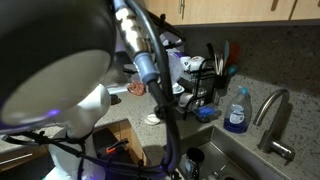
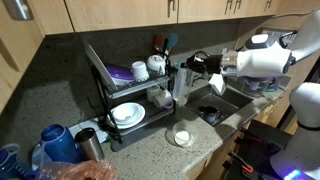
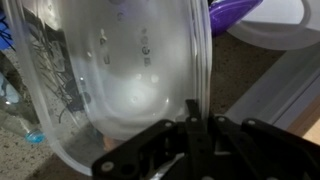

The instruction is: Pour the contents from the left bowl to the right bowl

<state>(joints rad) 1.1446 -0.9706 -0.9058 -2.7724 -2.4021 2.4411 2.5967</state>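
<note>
My gripper (image 3: 196, 112) is shut on the rim of a clear plastic bowl (image 3: 120, 80), which fills the wrist view and is tipped on its side. In an exterior view the gripper (image 2: 192, 66) holds this clear bowl (image 2: 180, 84) in the air beside the dish rack. It hangs above a small white bowl (image 2: 182, 136) that stands on the speckled counter. The small bowl also shows in an exterior view (image 1: 153, 118), where the arm hides most of the held bowl. I cannot tell what is in either bowl.
A black dish rack (image 2: 105, 95) holds white plates (image 2: 128, 114), a purple bowl (image 2: 120, 73) and cups. A sink (image 2: 228, 104) lies behind the gripper. A blue soap bottle (image 1: 237, 113) and a faucet (image 1: 272, 108) stand by it. A blue bottle (image 2: 60, 145) and a metal can (image 2: 88, 144) stand on the counter.
</note>
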